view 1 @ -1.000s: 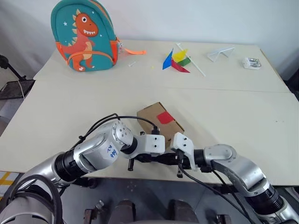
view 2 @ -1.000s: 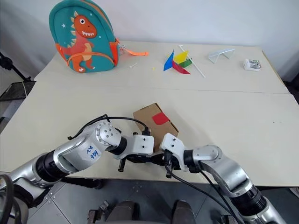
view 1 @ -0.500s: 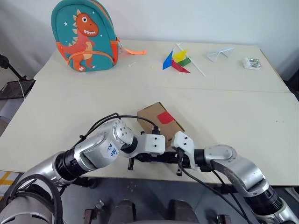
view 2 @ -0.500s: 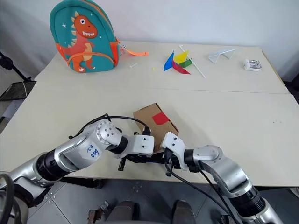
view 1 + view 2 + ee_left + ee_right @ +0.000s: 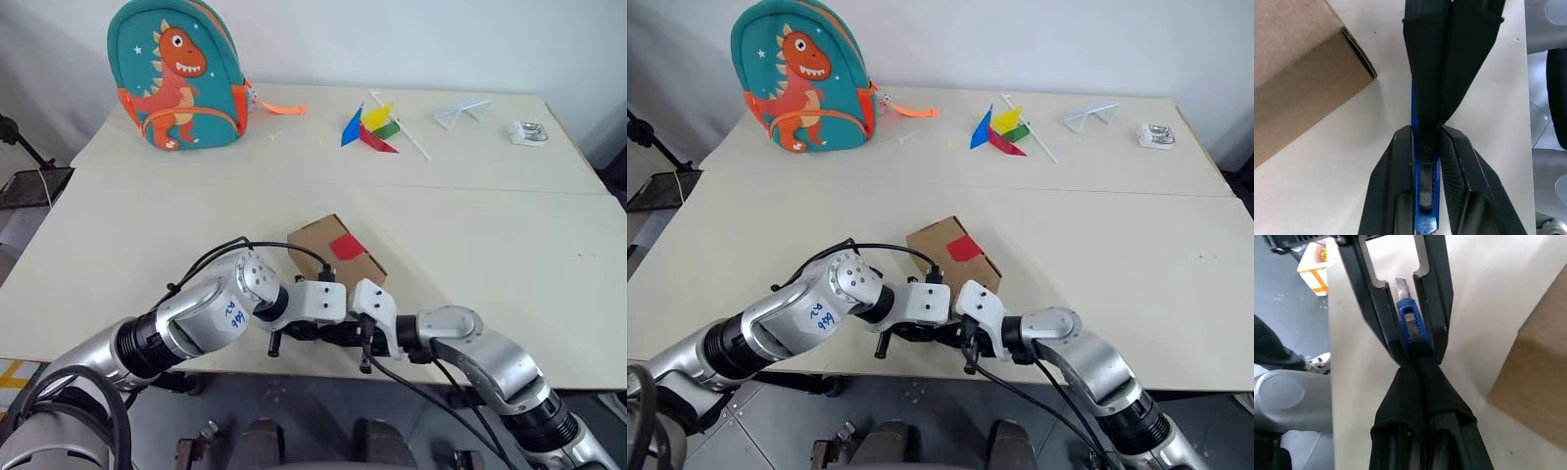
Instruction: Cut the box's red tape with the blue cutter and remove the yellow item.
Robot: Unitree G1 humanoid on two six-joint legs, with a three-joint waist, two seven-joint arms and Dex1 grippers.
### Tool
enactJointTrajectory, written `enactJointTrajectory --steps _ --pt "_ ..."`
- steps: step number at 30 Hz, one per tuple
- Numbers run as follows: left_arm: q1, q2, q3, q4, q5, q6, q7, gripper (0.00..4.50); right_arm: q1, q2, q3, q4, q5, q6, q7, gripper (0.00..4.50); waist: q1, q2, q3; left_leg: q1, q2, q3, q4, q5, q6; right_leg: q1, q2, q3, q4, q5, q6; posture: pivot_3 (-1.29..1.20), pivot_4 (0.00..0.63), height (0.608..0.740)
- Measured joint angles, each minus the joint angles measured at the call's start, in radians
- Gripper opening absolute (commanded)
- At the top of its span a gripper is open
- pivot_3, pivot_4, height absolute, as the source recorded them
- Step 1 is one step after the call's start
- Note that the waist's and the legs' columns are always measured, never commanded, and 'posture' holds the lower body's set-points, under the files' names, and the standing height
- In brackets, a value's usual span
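The brown box (image 5: 318,240) lies closed near the table's front edge, with the red tape (image 5: 345,246) on its top. Just in front of it my two grippers meet tip to tip. In the left wrist view my left gripper (image 5: 1425,132) is shut on the blue cutter (image 5: 1425,215), which lies lengthwise between its fingers. My right gripper (image 5: 1413,366) is shut with its tips against the blue cutter, and a short blade shows past the blue body. From the head both grippers (image 5: 313,331) (image 5: 345,333) hang just over the table top. The yellow item is hidden.
A dinosaur backpack (image 5: 176,73) stands at the back left. A multicoloured pinwheel (image 5: 370,127), a white folded frame (image 5: 460,115) and a small white object (image 5: 527,132) lie along the back. The box's corner (image 5: 1359,54) is close beside the cutter.
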Motion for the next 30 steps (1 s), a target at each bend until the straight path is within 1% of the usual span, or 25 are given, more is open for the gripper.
enactJointTrajectory --steps 3,5,8,11,15,18,19,20,21,22,23,24,27,30 --pt "0.072 0.039 0.056 -0.002 -0.013 -0.128 -0.005 0.41 0.047 -0.063 -0.105 -0.072 0.090 0.025 0.042 0.05 -0.001 0.000 0.000 0.000 0.000 0.000 -0.001 0.000 0.000 -0.001 0.000 0.000 0.000 0.000 0.000 0.00 0.150 0.740" --pt "0.137 0.081 0.107 0.001 -0.034 -0.250 -0.027 0.41 0.091 -0.126 -0.212 -0.129 0.189 0.076 0.070 0.05 -0.004 0.000 0.000 0.000 0.001 0.000 -0.002 0.000 0.000 -0.001 0.000 0.000 -0.002 0.000 0.000 0.00 0.150 0.740" --pt "0.225 0.123 0.183 0.015 -0.061 -0.485 -0.068 0.41 0.157 -0.204 -0.382 -0.201 0.401 0.177 0.103 0.05 -0.001 0.000 0.000 -0.001 0.001 0.000 -0.003 0.000 0.000 -0.001 0.000 -0.001 -0.003 0.000 0.000 0.00 0.150 0.740" --pt "0.259 0.105 0.270 0.024 -0.085 -0.671 -0.076 0.41 0.172 -0.270 -0.547 -0.226 0.643 0.305 0.049 0.63 0.002 0.000 0.000 -0.002 0.001 0.000 0.001 -0.001 0.001 0.000 0.000 -0.001 -0.004 0.002 -0.001 0.00 0.150 0.740" --pt "0.264 0.071 0.344 0.047 -0.102 -0.776 -0.070 0.41 0.168 -0.382 -0.645 -0.220 0.893 0.418 -0.088 1.96 0.002 0.000 0.000 -0.003 0.001 0.000 0.003 -0.003 0.004 0.001 0.000 -0.001 -0.005 0.003 0.000 0.00 0.150 0.740" --pt "0.251 0.037 0.362 0.058 -0.100 -0.820 -0.067 0.41 0.136 -0.465 -0.636 -0.185 1.119 0.435 -0.279 2.96 0.001 0.001 0.001 -0.004 0.001 0.001 0.004 -0.003 0.004 0.000 0.000 -0.001 -0.005 0.003 0.000 0.00 0.150 0.740" --pt "0.238 0.021 0.364 0.061 -0.095 -0.838 -0.062 0.41 0.111 -0.523 -0.609 -0.160 1.225 0.421 -0.382 3.30 0.000 0.001 0.001 -0.004 0.001 0.001 0.004 -0.003 0.004 0.000 0.000 -0.001 -0.005 0.003 0.000 0.00 0.150 0.740" --pt "0.224 0.009 0.364 0.064 -0.090 -0.850 -0.058 0.41 0.097 -0.562 -0.597 -0.148 1.288 0.410 -0.446 3.64 0.000 0.000 0.001 -0.004 0.001 0.001 0.004 -0.003 0.004 0.000 0.000 -0.001 -0.005 0.003 0.000 0.00 0.150 0.740" --pt "0.207 -0.001 0.369 0.073 -0.082 -0.868 -0.053 0.41 0.069 -0.612 -0.561 -0.130 1.391 0.379 -0.541 3.96 0.000 0.000 0.002 -0.004 0.001 0.001 0.004 -0.003 0.004 0.000 0.000 -0.001 -0.005 0.003 0.000 0.00 0.150 0.740" --pt "0.197 -0.004 0.372 0.082 -0.075 -0.879 -0.052 0.41 0.042 -0.638 -0.531 -0.123 1.446 0.361 -0.600 4.36 -0.002 0.000 0.002 -0.004 0.001 0.001 0.004 -0.003 0.004 0.000 0.000 -0.001 -0.005 0.003 0.000 0.00 0.150 0.740" --pt "0.182 -0.010 0.372 0.097 -0.065 -0.890 -0.051 0.41 0.007 -0.646 -0.493 -0.110 1.499 0.334 -0.659 4.45 -0.003 -0.001 0.002 -0.004 0.001 0.001 0.004 -0.003 0.004 0.000 0.000 -0.001 -0.005 0.003 0.000 0.00 0.150 0.740" --pt "0.173 -0.019 0.373 0.105 -0.060 -0.898 -0.050 0.41 -0.021 -0.645 -0.460 -0.098 1.529 0.314 -0.698 4.45 -0.003 -0.001 0.002 -0.005 0.001 0.001 0.004 -0.003 0.004 -0.001 0.000 -0.001 -0.006 0.003 0.001 0.00 0.150 0.740" --pt "0.153 -0.043 0.366 0.135 -0.038 -0.920 -0.050 0.41 -0.151 -0.584 -0.333 -0.041 1.559 0.289 -0.795 4.45 -0.003 -0.001 0.002 -0.005 0.001 0.001 0.005 -0.003 0.004 -0.001 0.000 -0.001 -0.007 0.004 0.001 0.00 0.150 0.740" --pt "0.135 -0.070 0.358 0.153 -0.020 -0.933 -0.050 0.41 -0.217 -0.539 -0.247 0.014 1.564 0.293 -0.872 4.45 0.001 -0.001 0.002 -0.007 0.001 0.001 0.005 -0.003 0.004 -0.002 0.000 -0.002 -0.007 0.004 0.001 0.00 0.150 0.740"
